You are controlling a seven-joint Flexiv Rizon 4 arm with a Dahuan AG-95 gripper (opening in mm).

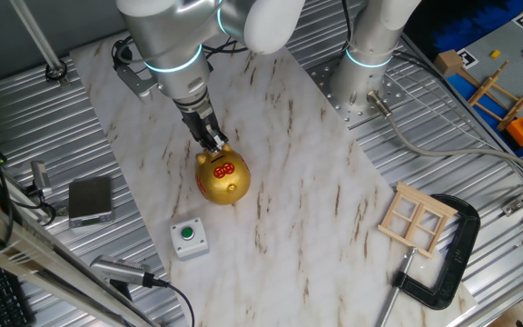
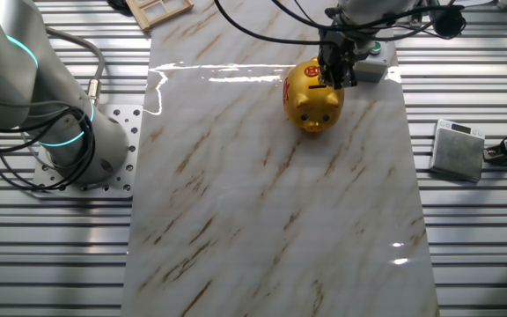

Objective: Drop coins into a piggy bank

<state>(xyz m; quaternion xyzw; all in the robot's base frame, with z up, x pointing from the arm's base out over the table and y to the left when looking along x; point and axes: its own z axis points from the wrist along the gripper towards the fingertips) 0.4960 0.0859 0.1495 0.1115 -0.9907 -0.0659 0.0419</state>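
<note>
The piggy bank (image 1: 222,177) is a shiny gold pig with red markings, standing on the marble sheet (image 1: 307,182) left of centre. In the other fixed view the piggy bank (image 2: 312,97) stands toward the sheet's right edge, snout toward the camera. My gripper (image 1: 214,143) points down and its fingertips hover just above the pig's top by the slot. It also shows in the other fixed view (image 2: 333,77). The fingers look closed together. No coin shows between them or on the sheet.
A small grey box with a green button (image 1: 189,237) sits near the pig (image 2: 372,66). A grey block (image 1: 90,200) lies off the sheet. A wooden window frame (image 1: 418,220) and a black clamp (image 1: 448,259) lie at the right. The arm's base (image 1: 366,73) stands behind.
</note>
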